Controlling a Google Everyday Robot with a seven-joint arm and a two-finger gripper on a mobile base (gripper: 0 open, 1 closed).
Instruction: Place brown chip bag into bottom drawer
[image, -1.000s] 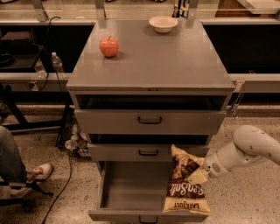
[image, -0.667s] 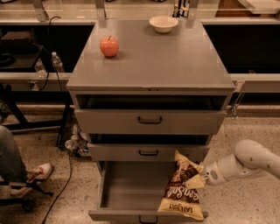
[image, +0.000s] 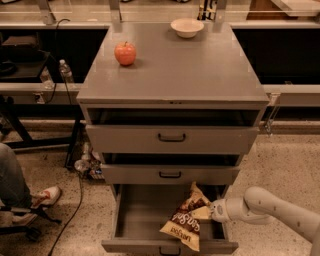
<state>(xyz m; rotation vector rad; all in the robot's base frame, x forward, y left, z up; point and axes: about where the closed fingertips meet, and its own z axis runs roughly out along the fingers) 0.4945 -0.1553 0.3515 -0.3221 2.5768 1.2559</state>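
The brown chip bag (image: 184, 222) hangs tilted inside the open bottom drawer (image: 131, 245), its yellow-banded lower end over the drawer's front rim at the right of centre. My gripper (image: 212, 211) reaches in from the right at drawer height and is shut on the bag's upper right edge. The white arm (image: 280, 211) runs off to the lower right. The fingertips are partly hidden behind the bag.
The grey cabinet's top (image: 200, 70) holds a red apple (image: 125, 53) and a white bowl (image: 187, 27). The two upper drawers (image: 171, 137) are slightly pulled out. A person's leg and shoe (image: 44, 196), cables and a bottle (image: 65, 72) are at the left.
The gripper has lowered and moved left with the bag, carrying it from above the drawer's right front corner down into the drawer.
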